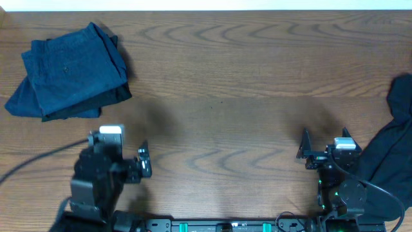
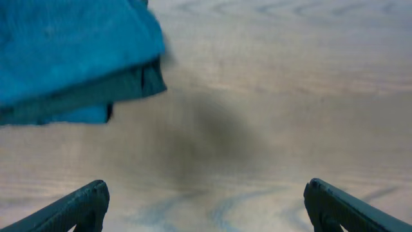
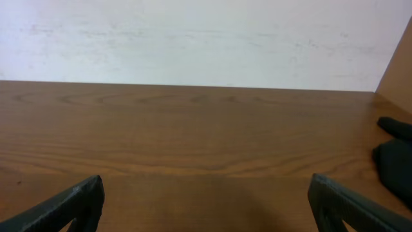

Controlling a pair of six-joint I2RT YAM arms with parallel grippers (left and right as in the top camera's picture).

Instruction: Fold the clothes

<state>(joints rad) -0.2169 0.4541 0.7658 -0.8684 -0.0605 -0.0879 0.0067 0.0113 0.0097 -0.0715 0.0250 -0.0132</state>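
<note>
The dark blue denim shorts (image 1: 67,71) are seen at the far left corner of the worktop (image 1: 225,77), folded into a compact bundle. A black garment (image 1: 119,95) is caught peeking out beneath them along the near side. In the left wrist view the shorts (image 2: 71,45) fill the upper left, with that darker layer (image 2: 122,87) showing under the fold.

The left end effector (image 1: 118,143) is held near the left part of the near edge, just short of the bundle and not touching it. Its fingers are spread wide with nothing between them, only bare wood (image 2: 205,190).

Over by the right edge, a second dark garment (image 1: 393,154) is found lying crumpled and unfolded, running off the worktop's side. The right end effector (image 1: 325,136) is parked beside it near the near edge, apart from the cloth. Its fingers too are wide apart and empty (image 3: 206,183), pointed across the worktop at a pale wall (image 3: 193,38), with the dark cloth (image 3: 396,158) glimpsed at the right.
</note>
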